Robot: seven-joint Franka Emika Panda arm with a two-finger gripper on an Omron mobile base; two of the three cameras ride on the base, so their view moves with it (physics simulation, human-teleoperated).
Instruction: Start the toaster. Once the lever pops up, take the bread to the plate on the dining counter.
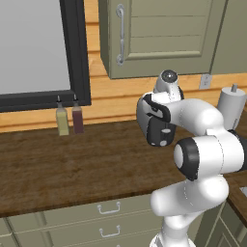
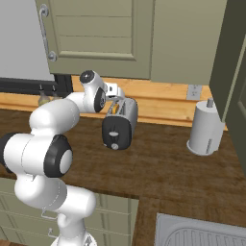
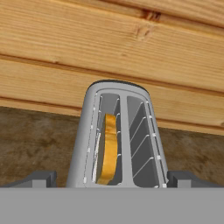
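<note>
Gripper [image 3: 112,180] with jaws fully apart, holding nothing, poised directly above the toaster [image 3: 120,140]; fingertips [image 3: 41,178] straddle its body at the lower frame edge without visible contact. Bread [image 3: 108,148] stands upright in the left slot, frame centre. In the right base view the toaster [image 2: 119,126] sits mid-frame on the counter [image 2: 158,163].

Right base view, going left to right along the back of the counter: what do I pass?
Black window frame → robot's hand over the toaster → wall outlet → pale grey cylinder with a top knob.
</note>
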